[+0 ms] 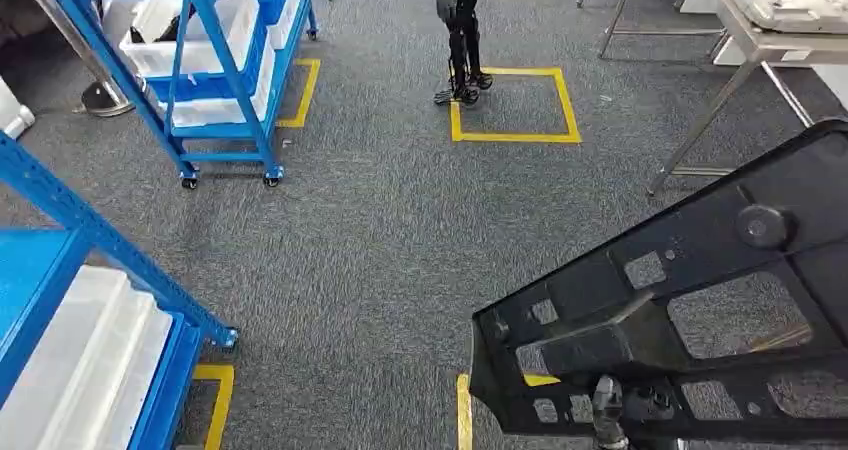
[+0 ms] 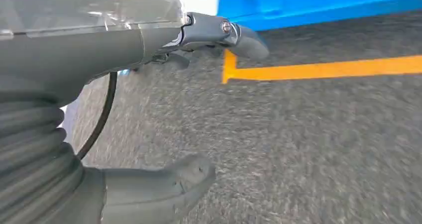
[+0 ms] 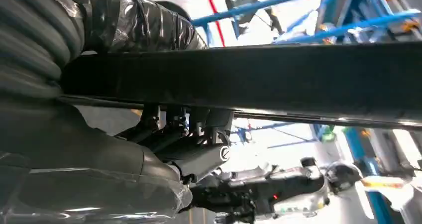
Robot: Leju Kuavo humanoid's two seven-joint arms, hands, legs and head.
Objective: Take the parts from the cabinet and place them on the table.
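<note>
- One large black plastic panel with cut-outs [image 1: 690,300] — my right hand [image 3: 189,139] grips its edge.
- My left hand [image 2: 164,109] — fingers [image 2: 246,40] apart, holding nothing, above grey carpet floor [image 1: 380,230].
- Two blue metal racks [image 1: 215,60].

You look down on grey carpet [image 1: 380,240] marked with yellow tape squares [image 1: 515,105]. A blue wheeled rack [image 1: 215,70] holding white bins [image 1: 160,55] stands at upper left; metal table legs [image 1: 700,130] rise at upper right.

Black panel part [image 1: 700,300] over grey carpet [image 1: 380,240]
</note>
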